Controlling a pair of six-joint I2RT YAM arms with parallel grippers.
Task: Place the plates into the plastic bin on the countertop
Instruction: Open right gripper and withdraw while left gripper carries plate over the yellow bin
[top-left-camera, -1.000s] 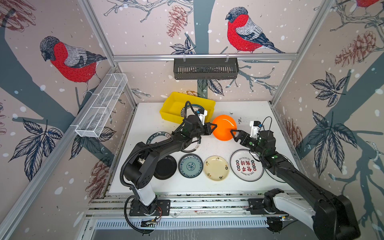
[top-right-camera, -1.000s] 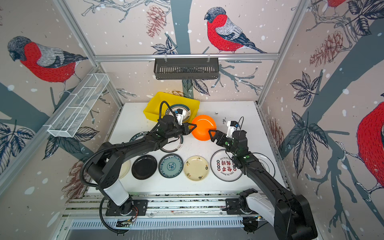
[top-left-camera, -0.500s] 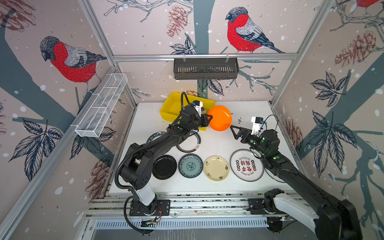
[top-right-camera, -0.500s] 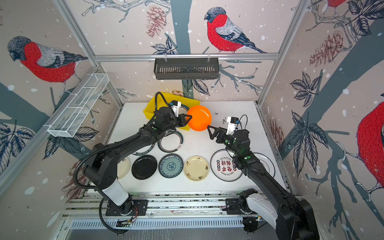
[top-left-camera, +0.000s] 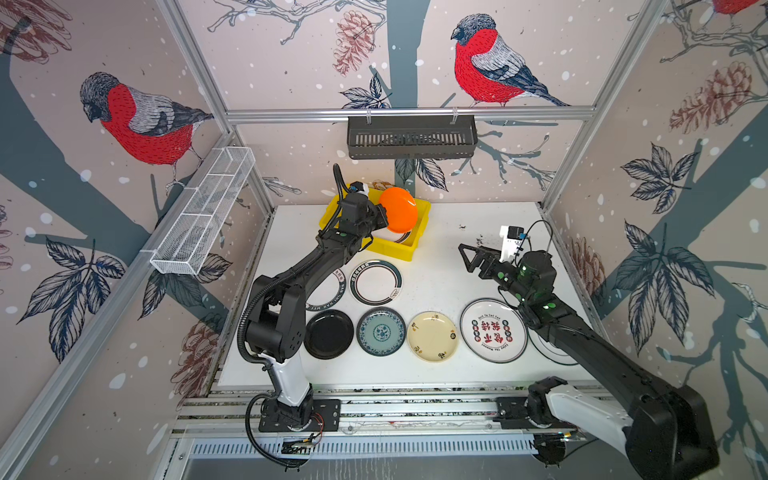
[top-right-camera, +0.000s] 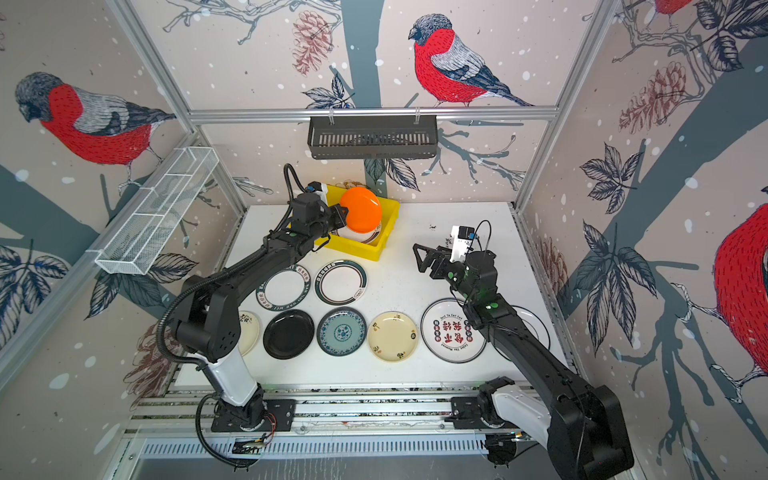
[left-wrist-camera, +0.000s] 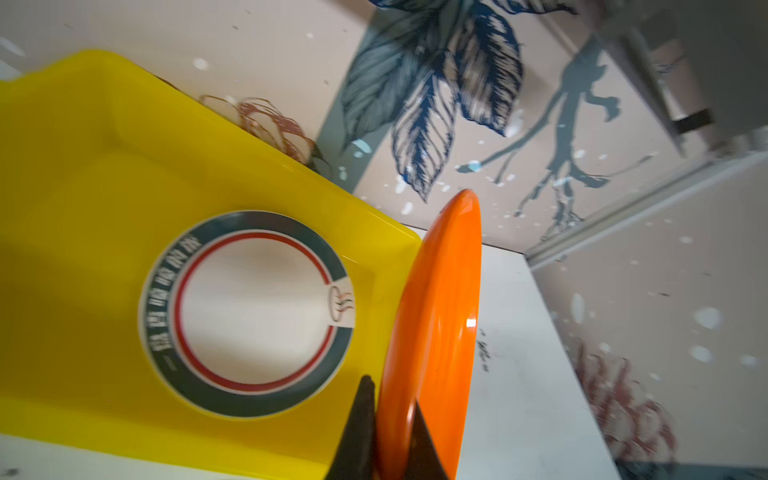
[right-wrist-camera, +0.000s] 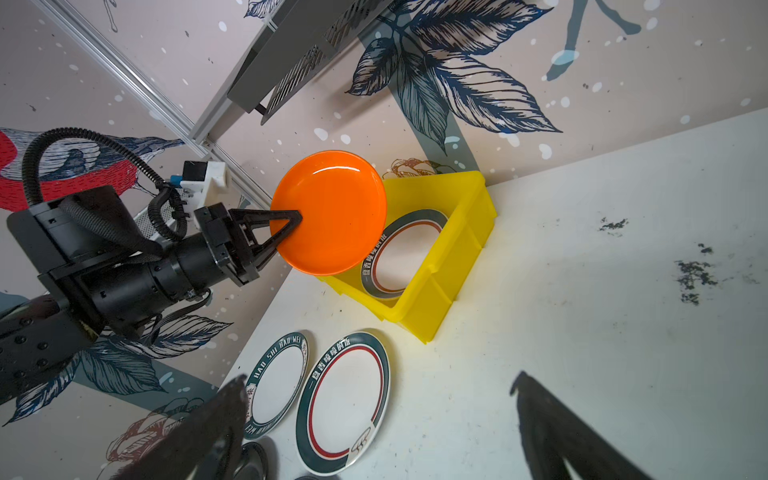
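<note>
White countertop (top-left-camera: 440, 266) w/ yellow bin (top-left-camera: 390, 249) at the back, one dark-rimmed white plate (left-wrist-camera: 249, 311) flat inside. Orange plate (top-left-camera: 399, 210) is up over the bin, tipped, pinched by left gripper (right-wrist-camera: 296, 219). Right gripper (top-left-camera: 464, 258) jaws spread wide, empty.

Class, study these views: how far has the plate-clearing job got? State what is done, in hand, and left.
Done: one dark-rimmed plate lies in the yellow bin. In hand: the left gripper holds the orange plate tilted over the bin; the right gripper is open and empty. Left: eight plates lie on the countertop.
</note>
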